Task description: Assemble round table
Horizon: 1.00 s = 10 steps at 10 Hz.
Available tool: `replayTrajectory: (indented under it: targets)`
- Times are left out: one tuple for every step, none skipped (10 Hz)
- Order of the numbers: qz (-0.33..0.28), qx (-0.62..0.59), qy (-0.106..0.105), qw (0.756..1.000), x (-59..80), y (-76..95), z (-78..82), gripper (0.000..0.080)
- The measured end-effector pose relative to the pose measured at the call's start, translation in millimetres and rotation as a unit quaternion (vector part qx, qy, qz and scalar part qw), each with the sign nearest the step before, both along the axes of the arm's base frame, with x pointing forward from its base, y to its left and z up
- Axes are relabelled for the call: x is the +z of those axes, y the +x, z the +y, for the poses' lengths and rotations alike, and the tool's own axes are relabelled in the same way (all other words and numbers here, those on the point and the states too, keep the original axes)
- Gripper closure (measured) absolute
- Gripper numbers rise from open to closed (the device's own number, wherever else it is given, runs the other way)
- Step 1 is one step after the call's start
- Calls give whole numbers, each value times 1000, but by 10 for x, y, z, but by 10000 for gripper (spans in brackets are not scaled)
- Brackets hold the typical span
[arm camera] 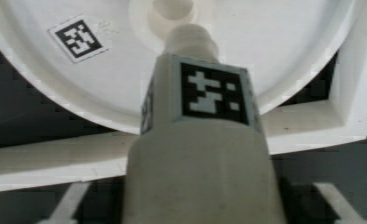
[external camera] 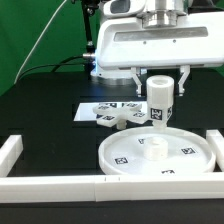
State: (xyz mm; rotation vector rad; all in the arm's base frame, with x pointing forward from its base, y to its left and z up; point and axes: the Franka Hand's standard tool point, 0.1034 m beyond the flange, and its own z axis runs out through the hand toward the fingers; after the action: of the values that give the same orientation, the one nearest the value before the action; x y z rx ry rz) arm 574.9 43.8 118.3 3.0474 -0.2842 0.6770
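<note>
The gripper point(external camera: 160, 80) is squeezed tight on the top of the short leg point(external camera: 160, 103) and holds it at a tilt over the big round disc point(external camera: 140, 166). The little cross foot point(external camera: 120, 118) lies just behind on the marker board point(external camera: 90, 108). White rails point(external camera: 50, 186) fence the front and sides, close to the disc's rim.

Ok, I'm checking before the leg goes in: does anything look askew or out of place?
The leg's tilt stands out. The leg hangs tilted in the gripper over the disc, which lies flat; the foot rests on the marker board.
</note>
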Motion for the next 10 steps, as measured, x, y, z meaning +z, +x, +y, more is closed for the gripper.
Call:
replayTrajectory:
  targets:
    - [-16, 4, -4, 1000, 2, -1, -3, 393]
    - [-30, 10, -12, 999, -31, -26, -25, 393]
    - [-33, 16, -16, 999, -76, -38, 16, 393]
    - [-31, 15, -16, 999, -81, -42, 18, 393]
    - [-31, 13, -15, 999, -84, -43, 14, 393]
    - [-30, 14, -15, 999, -85, -44, 16, 393]
    - [-40, 17, -20, 999, -79, -41, -11, 393]
    - [-53, 19, -27, 998, -103, -68, -70, 393]
    - [-51, 20, -29, 998, -139, -91, -85, 393]
    - [-56, 22, -33, 998, -157, -91, -98, 393]
